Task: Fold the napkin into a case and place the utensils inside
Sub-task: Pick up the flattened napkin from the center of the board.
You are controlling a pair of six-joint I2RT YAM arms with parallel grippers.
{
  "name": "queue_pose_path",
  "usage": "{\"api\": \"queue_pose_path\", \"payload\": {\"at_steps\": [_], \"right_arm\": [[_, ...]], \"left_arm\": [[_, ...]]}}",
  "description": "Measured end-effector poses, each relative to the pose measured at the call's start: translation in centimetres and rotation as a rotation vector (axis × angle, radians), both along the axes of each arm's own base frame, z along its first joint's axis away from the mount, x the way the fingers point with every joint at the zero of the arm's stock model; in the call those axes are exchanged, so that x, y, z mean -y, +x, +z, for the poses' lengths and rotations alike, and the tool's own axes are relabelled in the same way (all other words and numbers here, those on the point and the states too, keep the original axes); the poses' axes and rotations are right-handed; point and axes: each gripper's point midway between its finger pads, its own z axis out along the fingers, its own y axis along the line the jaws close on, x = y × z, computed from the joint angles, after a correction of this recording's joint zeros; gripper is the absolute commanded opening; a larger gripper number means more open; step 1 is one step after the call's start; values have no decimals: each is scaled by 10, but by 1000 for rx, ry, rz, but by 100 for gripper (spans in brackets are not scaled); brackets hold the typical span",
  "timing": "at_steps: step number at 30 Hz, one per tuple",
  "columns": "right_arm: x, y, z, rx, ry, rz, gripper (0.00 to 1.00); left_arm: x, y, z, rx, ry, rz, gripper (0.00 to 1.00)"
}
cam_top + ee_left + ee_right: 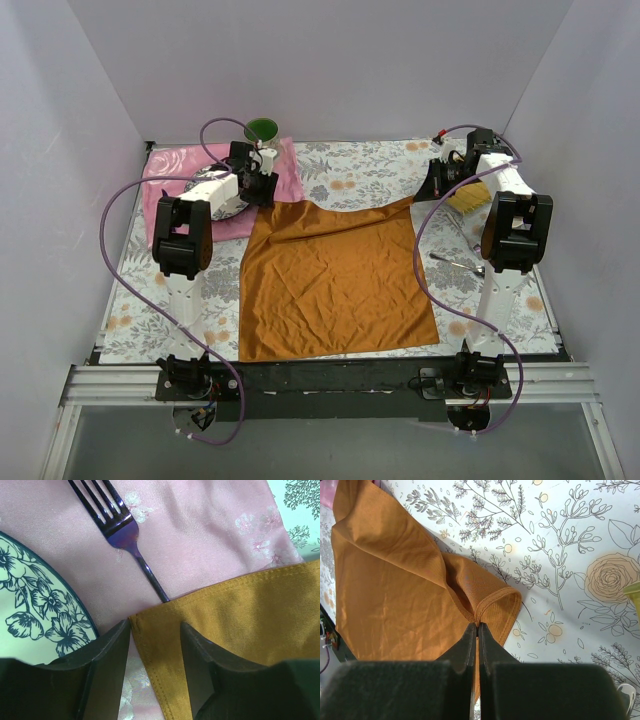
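Napkin (335, 280): lay spread open and wrinkled at the table's centre, a single layer, not yet folded into a case.
Napkin far edge: ran slack between the 11 o'clock and 1 o'clock corners, one gripper at each.
Left gripper (155, 630): released. Its fingers stood apart, astride the napkin's 11 o'clock corner, which lay flat between them on the pink cloth (200, 540), unpinched.
Right gripper (477, 630): clenched on the hem at the napkin's 1 o'clock corner. The cloth bunched into a raised fold just ahead of the fingertips.
Fork (125, 527): dark and bluish, on the pink cloth, tines toward 11 o'clock in the left wrist view. Its handle end ran under the napkin's hem.
Plate (40, 595): flower-patterned with a dark rim, at 9 o'clock of the left gripper, on the pink cloth.
Spoon (458, 263): silver, at 3 o'clock of the napkin, just off its right edge, on the floral table cover (350, 165).
Cup (262, 129): green, at 12 o'clock of the left gripper, by the back wall.
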Motion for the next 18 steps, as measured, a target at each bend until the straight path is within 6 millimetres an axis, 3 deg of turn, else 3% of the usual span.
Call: {"api": "queue_pose_path", "payload": {"at_steps": [9,18], "right_arm": [[0,0,0,0,1,0,1],[0,0,1,1,2,0,1]], "left_arm": [[-3,6,-3,17,35,28,20],[-4,9,-2,29,42,35,19]]}}
